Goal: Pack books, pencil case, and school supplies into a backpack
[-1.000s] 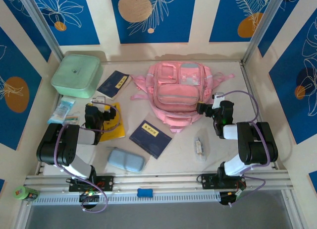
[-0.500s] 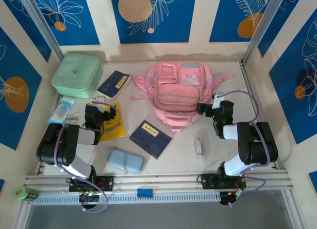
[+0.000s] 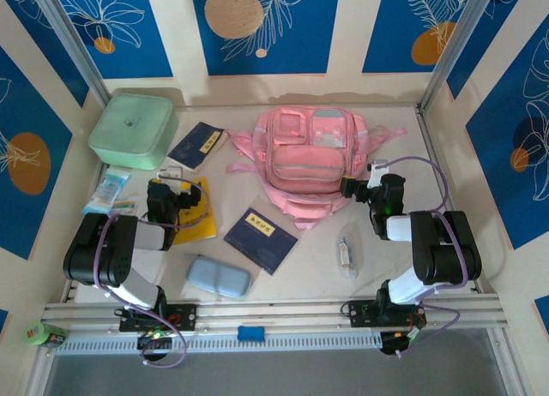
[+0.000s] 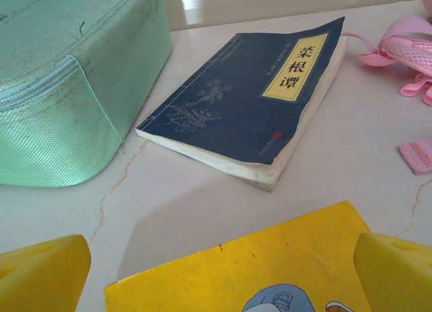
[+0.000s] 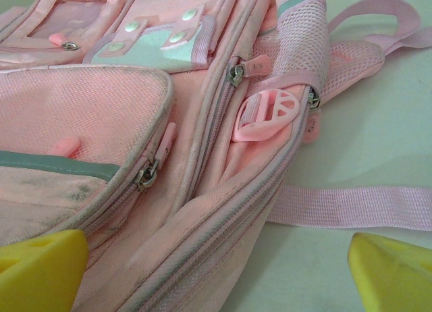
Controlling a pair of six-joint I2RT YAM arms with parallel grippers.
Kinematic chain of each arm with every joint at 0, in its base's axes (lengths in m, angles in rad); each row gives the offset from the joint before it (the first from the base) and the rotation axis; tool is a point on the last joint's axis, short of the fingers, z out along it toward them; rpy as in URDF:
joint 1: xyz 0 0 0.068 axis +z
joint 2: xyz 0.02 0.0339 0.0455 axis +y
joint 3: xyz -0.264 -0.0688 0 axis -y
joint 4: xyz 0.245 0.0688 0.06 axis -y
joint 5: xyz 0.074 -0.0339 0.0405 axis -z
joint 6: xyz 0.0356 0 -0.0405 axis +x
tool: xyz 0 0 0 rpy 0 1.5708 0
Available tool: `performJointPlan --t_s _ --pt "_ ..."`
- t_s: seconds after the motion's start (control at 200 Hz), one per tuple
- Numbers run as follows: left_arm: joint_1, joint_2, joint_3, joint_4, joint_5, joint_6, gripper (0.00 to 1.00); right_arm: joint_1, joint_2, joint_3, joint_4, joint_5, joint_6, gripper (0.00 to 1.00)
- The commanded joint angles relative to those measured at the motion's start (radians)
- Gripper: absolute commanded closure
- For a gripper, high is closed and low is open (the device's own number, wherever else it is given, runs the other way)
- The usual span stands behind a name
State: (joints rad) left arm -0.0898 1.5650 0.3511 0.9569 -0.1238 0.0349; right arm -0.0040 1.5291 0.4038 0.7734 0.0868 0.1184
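You can pass over bare table between the near navy book and the wrapped stick. Ahead of your left claw, the mint box and far navy book crowd together.

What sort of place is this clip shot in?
Likely a staged robot test booth: a table boxed in by blue printed panels, a backpack and books laid out, two arms on a rail at its near edge.
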Motion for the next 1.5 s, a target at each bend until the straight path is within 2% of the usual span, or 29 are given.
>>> performJointPlan --t_s 0.0,0.135,0.29,0.395,0.455,0.505,0.615,0.73,0.845,1.01,1.121,1.241,1.381,1.496 --pt "0.006 -0.014 0.001 0.016 0.004 0.004 0.01 0.004 -0.035 0.027 -0.018 -0.025 -0.023 0.01" --pt "0.006 -0.087 0.0 -0.043 -0.014 -0.001 0.0 0.004 -0.121 0.053 -0.135 0.023 0.004 0.01" --pt "0.007 -0.221 0.054 -0.261 -0.038 -0.018 0.01 -0.014 -0.262 0.111 -0.357 0.063 0.081 0.01" --pt "0.006 -0.315 0.096 -0.395 -0.037 -0.065 0.01 -0.037 -0.331 0.198 -0.586 0.101 0.269 0.01" --pt "0.006 -0.371 0.117 -0.47 -0.007 -0.109 0.01 -0.052 -0.35 0.259 -0.758 0.145 0.364 0.01" --pt "0.007 -0.419 0.132 -0.528 0.019 -0.171 0.0 -0.07 -0.366 0.271 -0.829 0.152 0.439 0.01" --pt "0.006 -0.514 0.15 -0.623 0.036 -0.295 0.01 -0.128 -0.417 0.238 -0.831 -0.034 0.508 0.01" --pt "0.009 -0.592 0.105 -0.618 -0.022 -0.422 0.01 -0.129 -0.425 0.255 -0.917 -0.141 0.53 0.01" --pt "0.009 -0.637 0.172 -0.836 -0.024 -0.537 0.01 -0.12 -0.414 0.282 -1.028 -0.227 0.553 0.01" --pt "0.006 -0.665 0.185 -0.932 0.124 -0.602 0.01 -0.073 -0.392 0.288 -1.117 -0.294 0.55 0.01" --pt "-0.014 -0.672 0.181 -0.957 0.231 -0.642 0.01 -0.055 -0.364 0.273 -1.097 -0.323 0.565 0.01" --pt "-0.079 -0.676 0.197 -1.011 0.248 -0.683 0.01 -0.028 -0.303 0.281 -1.067 -0.355 0.589 0.01" --pt "-0.217 -0.676 0.198 -1.022 0.193 -0.712 0.01 0.016 -0.216 0.301 -1.024 -0.359 0.615 0.0" --pt "-0.333 -0.638 0.216 -1.03 0.145 -0.734 0.01 0.028 -0.152 0.32 -0.981 -0.358 0.633 0.14"
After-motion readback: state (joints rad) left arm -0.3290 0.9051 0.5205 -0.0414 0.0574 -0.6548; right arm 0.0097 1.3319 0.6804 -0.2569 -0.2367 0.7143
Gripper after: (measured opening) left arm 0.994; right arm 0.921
